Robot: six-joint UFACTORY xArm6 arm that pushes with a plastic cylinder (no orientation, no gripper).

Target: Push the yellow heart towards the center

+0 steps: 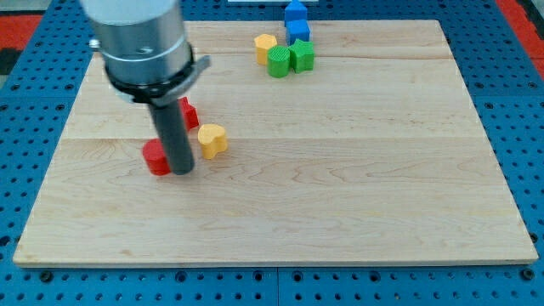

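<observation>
The yellow heart (212,139) lies on the wooden board (340,187), left of the middle. My tip (181,169) rests on the board just to the heart's left and slightly below it, close beside it; I cannot tell if they touch. A red block (156,158) lies right against the rod's left side. Another red block (189,112) sits behind the rod, partly hidden by it.
At the view's top stands a cluster: a yellow block (265,48), a green round block (279,61), a green block (301,56) and two blue blocks (297,20) at the board's top edge. Blue pegboard surrounds the board.
</observation>
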